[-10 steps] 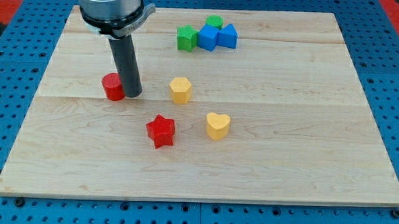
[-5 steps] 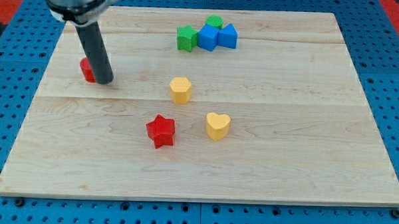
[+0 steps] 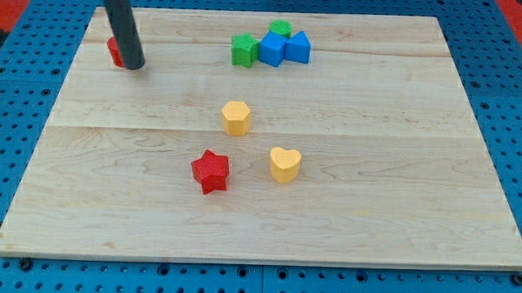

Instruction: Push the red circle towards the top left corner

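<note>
My tip (image 3: 132, 66) touches red circle's (image 3: 115, 51) right.

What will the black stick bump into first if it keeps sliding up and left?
My tip already sits against the red circle, on its right side, so it meets that first. Beyond it lies only the board's top-left corner, as far as the view shows.

Pale wooden board (image 3: 373, 168) carries red circle (image 3: 115, 51), red star (image 3: 210, 171), two yellow, two green, two blue blocks.

Red circle (image 3: 115, 51), mostly hidden, seemingly flat near the board's top-left corner
</note>
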You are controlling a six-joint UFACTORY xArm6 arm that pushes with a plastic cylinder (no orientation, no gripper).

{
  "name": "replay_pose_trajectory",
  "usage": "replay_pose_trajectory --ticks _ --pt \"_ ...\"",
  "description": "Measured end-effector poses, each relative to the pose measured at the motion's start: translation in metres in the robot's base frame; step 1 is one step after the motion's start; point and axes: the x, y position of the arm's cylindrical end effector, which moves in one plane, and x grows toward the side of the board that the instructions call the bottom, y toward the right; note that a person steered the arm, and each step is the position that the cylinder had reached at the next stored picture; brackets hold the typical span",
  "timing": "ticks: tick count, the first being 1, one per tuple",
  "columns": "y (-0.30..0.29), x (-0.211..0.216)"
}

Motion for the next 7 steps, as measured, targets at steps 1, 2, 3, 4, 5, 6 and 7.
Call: replay_pose_trajectory --ticks 1,2,3,4,5,6,7 --pt "-0.045 -0.008" --pt "-0.084 -0.042" --pt "-0.081 -0.043" --pt "-0.084 -0.025" --pt "-0.060 -0.002" --pt "-0.052 -0.049" --pt "-0.037 -0.057"
